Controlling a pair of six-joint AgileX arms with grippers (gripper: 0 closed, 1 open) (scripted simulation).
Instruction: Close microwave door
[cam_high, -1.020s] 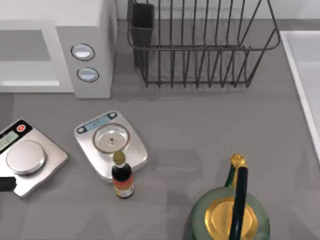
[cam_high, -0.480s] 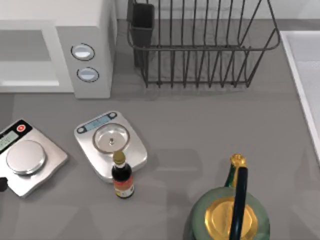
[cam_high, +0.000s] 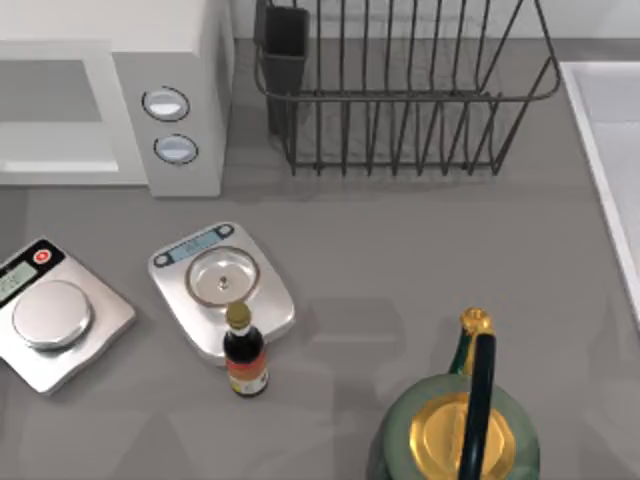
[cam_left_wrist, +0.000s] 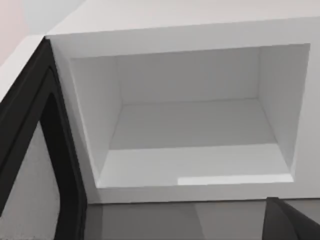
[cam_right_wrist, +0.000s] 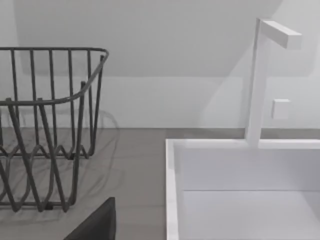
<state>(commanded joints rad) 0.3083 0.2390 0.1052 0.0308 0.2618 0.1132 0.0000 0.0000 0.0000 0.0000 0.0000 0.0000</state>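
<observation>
Grey table (cam_high: 420, 250), microwave (cam_high: 180, 60) cavity open, microwave door (cam_left_wrist: 30, 150) swung wide, pincer states untellable

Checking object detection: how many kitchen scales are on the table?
2. One silver scale lies at the table's left edge, below the microwave. The other scale sits to its right, just behind the small dark bottle. None looks hidden.
</observation>
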